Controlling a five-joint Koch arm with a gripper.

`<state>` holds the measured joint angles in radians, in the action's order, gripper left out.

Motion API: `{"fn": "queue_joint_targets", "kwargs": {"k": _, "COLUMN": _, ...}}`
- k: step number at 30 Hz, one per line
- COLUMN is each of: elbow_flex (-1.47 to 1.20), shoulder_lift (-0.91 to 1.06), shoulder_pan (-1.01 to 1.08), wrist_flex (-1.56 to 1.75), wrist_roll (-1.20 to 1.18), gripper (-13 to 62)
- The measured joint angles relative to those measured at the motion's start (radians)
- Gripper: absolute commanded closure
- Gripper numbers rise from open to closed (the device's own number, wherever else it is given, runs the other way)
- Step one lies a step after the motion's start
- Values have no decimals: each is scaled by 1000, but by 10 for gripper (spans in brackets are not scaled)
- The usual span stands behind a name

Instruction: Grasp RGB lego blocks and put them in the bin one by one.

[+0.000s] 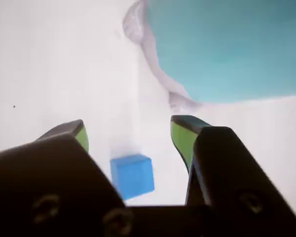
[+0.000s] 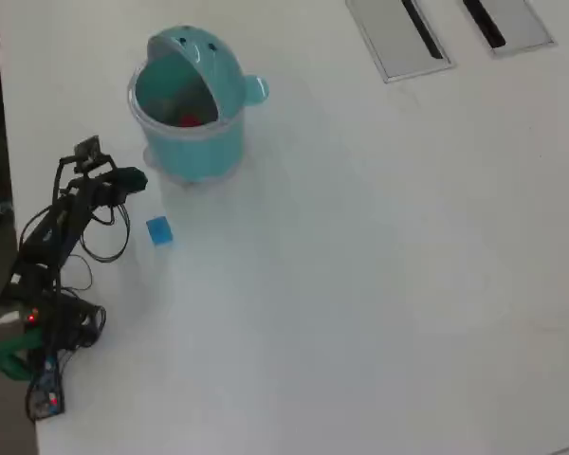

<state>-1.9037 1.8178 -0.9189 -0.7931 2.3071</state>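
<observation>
Glossy teal plastic bin (image 2: pixel 192 142), smooth plastic blue block (image 1: pixel 132 175), matt white table (image 2: pixel 379 265).

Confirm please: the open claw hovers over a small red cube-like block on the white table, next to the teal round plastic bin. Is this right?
Not quite: the small cube-like block below the open claw is blue, not red, as the wrist view shows. It lies on the white table next to the teal round plastic bin.

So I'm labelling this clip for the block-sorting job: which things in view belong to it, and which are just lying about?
Part of the job:
- blue block, on the table between the open gripper fingers
- red block, seen inside the bin
- teal bin

Just lying about:
- two grey panels with black slots, at the table's far edge in the overhead view
</observation>
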Motion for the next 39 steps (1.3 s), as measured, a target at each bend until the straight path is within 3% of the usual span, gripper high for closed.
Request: {"fn": "queue_joint_targets", "kwargs": {"k": 39, "elbow_flex": -86, "shoulder_lift": -193, "shoulder_pan": 224, "wrist_flex": -35, "wrist_roll": 86, "gripper": 187}}
